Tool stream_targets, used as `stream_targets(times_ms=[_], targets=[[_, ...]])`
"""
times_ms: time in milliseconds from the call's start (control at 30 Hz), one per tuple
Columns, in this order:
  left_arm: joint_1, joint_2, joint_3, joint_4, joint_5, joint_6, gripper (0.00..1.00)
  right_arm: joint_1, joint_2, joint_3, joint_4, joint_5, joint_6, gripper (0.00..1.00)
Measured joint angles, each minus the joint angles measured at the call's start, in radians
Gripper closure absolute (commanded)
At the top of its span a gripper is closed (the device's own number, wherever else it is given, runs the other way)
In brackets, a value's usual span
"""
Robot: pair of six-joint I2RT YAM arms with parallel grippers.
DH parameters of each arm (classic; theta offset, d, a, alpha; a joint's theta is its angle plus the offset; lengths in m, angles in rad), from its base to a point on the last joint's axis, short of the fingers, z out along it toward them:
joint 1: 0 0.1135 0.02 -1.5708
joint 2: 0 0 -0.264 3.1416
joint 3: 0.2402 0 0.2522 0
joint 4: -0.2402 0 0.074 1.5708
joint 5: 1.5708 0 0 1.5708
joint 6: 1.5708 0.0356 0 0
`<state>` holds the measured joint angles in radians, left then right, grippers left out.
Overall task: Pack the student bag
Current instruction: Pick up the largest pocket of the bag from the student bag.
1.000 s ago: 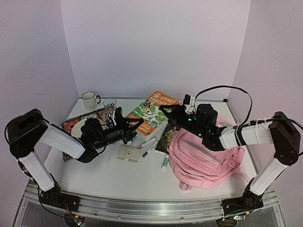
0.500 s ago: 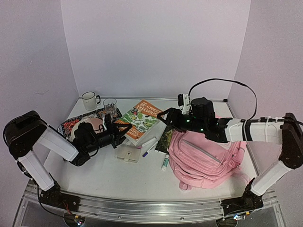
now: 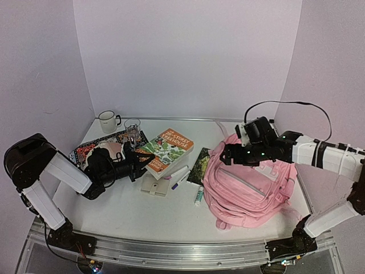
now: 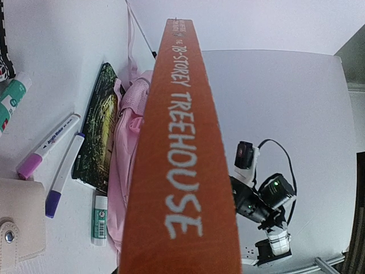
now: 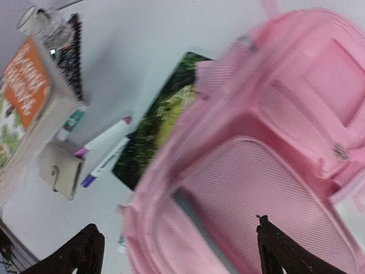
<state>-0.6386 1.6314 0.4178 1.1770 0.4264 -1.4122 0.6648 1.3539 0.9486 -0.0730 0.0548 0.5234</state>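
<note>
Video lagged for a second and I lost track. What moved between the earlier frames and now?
The left gripper pulled the Treehouse book left, toward its own side. The right gripper, open, drew back from the book to above the student bag, whose top now looks raised. The markers, wallet and mug stayed put.

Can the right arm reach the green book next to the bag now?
Probably yes: the right gripper hangs open over the student bag, and the green book lies bare at the bag's edge, nothing above it.
</note>
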Motion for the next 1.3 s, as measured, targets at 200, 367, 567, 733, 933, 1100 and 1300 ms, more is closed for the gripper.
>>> stream_targets(times_ms=[200,367,567,733,933,1100,1300], targets=[[0.001,0.008,-0.002,-0.003,0.052,0.007,1.00,-0.116,-0.092,-0.085,-0.077,0.016,-0.005,0.02],[0.001,0.024,-0.007,-0.017,0.086,0.022,1.00,-0.117,-0.091,-0.169,-0.096,0.030,0.033,0.02],[0.001,0.057,-0.020,-0.035,0.120,0.030,1.00,-0.162,-0.088,-0.243,-0.118,0.049,0.086,0.02],[-0.013,0.088,-0.020,-0.036,0.138,0.036,1.00,-0.168,0.004,-0.243,-0.047,0.024,0.081,0.02],[-0.063,0.136,-0.019,-0.037,0.138,0.044,1.00,-0.176,0.152,-0.135,-0.015,0.015,0.024,0.02],[-0.068,0.143,-0.018,-0.055,0.111,0.044,1.00,-0.183,0.280,-0.007,0.032,0.000,-0.055,0.03],[-0.063,0.143,-0.018,-0.062,0.103,0.043,1.00,-0.177,0.380,0.123,0.123,-0.110,-0.087,0.06]])
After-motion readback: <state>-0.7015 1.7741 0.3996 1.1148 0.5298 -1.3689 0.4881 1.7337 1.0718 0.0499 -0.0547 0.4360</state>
